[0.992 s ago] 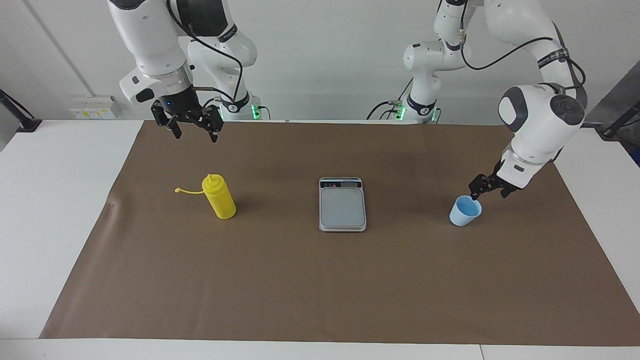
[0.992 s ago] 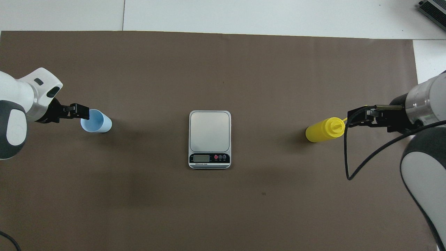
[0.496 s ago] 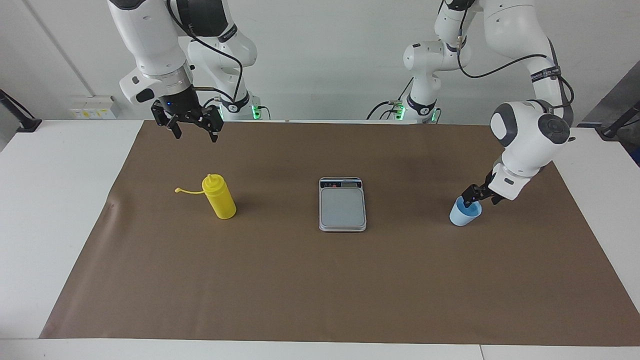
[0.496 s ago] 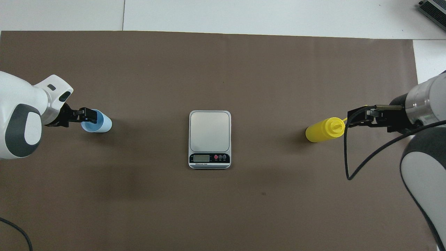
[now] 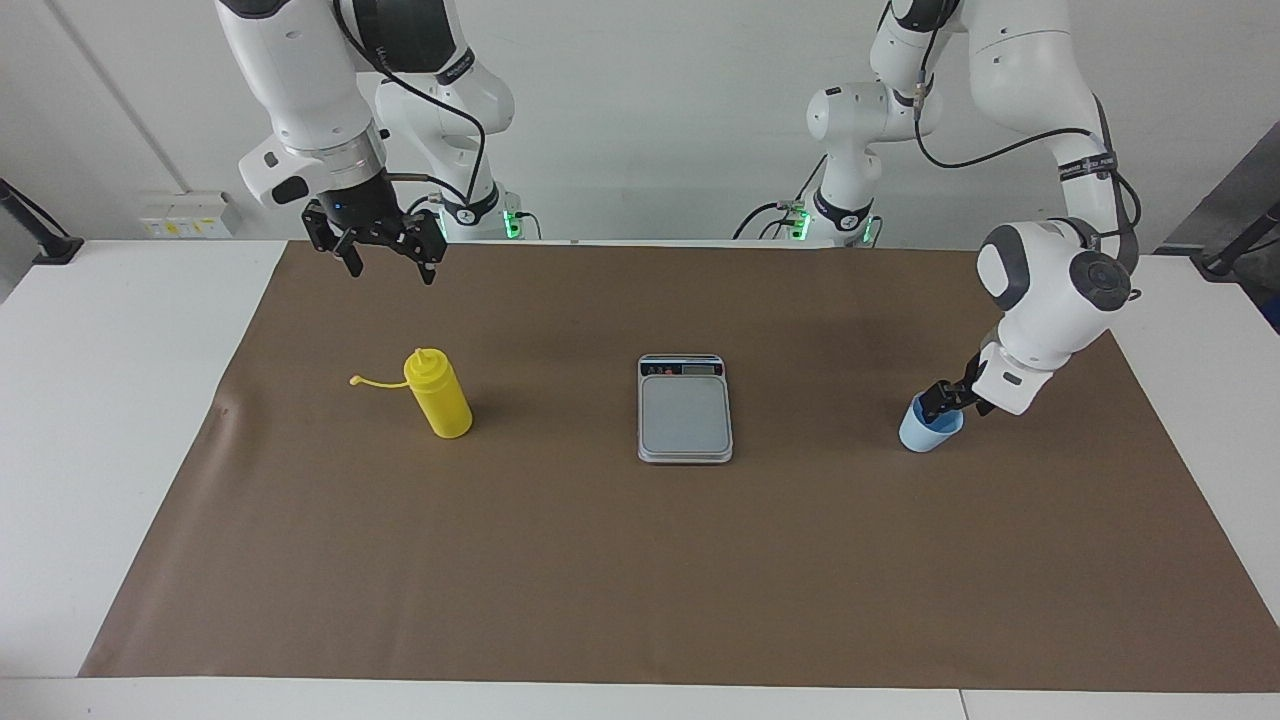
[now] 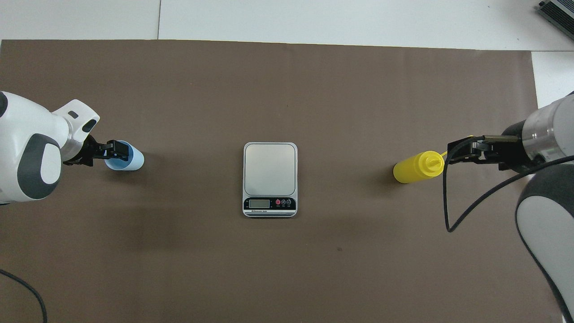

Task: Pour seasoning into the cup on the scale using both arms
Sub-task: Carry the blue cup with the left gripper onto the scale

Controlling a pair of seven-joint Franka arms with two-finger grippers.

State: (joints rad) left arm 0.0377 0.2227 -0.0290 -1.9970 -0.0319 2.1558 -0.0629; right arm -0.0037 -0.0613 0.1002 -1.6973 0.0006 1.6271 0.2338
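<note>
The yellow seasoning bottle (image 5: 440, 400) stands upright on the brown mat toward the right arm's end, its cap strap hanging out to one side; it also shows in the overhead view (image 6: 415, 168). My right gripper (image 5: 390, 268) is open and empty, raised above the mat beside the bottle's top (image 6: 450, 153). The light-blue cup (image 5: 925, 432) stands on the mat toward the left arm's end (image 6: 134, 159). My left gripper (image 5: 945, 400) is down at the cup's rim (image 6: 117, 150). The silver scale (image 5: 685, 415) (image 6: 270, 175) lies bare mid-mat between cup and bottle, display strip toward the robots.
A brown mat (image 5: 640, 560) covers most of the white table (image 5: 100, 400). A wall socket box (image 5: 185, 213) sits at the right arm's end. A dark device (image 6: 558, 11) lies at the table corner farthest from the robots.
My left gripper has come down from just above the cup to its rim, and its arm has leaned in lower. The cup, bottle, scale and right arm have not moved.
</note>
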